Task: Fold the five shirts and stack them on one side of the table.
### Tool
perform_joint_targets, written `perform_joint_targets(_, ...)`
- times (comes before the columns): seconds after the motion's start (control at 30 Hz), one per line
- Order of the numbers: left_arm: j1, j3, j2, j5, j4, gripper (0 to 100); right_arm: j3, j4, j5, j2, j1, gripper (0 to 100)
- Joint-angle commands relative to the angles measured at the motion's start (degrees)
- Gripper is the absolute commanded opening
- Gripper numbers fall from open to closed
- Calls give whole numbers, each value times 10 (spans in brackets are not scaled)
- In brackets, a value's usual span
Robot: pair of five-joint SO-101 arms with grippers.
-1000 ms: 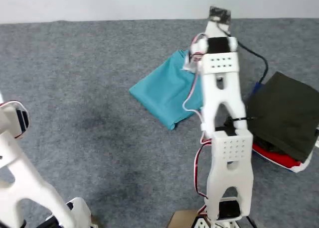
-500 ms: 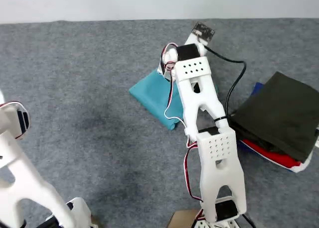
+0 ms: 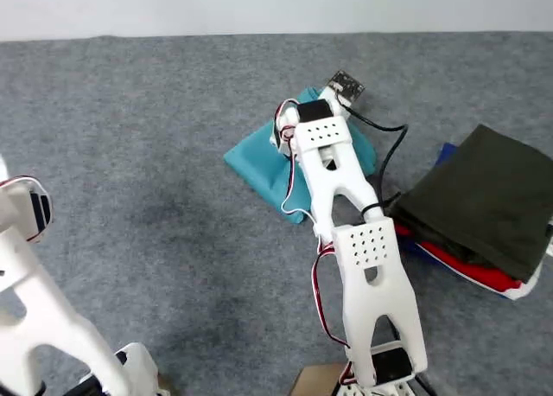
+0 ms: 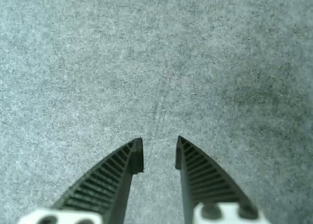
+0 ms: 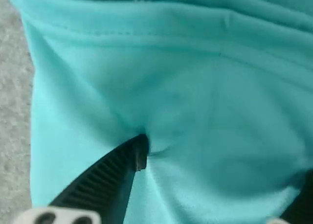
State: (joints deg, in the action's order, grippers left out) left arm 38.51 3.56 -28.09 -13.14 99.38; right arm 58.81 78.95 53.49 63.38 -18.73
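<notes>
Passage over gray mat [image 3: 147, 128] at center-left, shirt stack [image 3: 484, 197] blocks rt edge

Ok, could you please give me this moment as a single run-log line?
right gripper: open, pressing on teal shirt | left gripper: open, over bare table | stack: dark shirt on top

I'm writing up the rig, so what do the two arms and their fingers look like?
The left arm and right arm are white plastic; the right has hole-grid panels, black motors, red-and-white wires and a black cable. The left gripper has black, tapered fingers, ribbed inside.
</notes>
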Motion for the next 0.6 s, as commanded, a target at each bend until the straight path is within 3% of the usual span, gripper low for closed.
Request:
perform_joint_targets(0.0,4,10,-10,-4,10,115,22,-6,11,18,-2,457)
perform_joint_targets(0.1,4,30,-10,-4,10,115,28,-4,14,21,-2,375)
perform_joint_targets(0.33,4,54,-14,-4,10,115,29,-3,-4,22,-2,15)
perform_joint_targets(0.57,4,53,-15,-4,11,115,98,99,-50,21,-2,8)
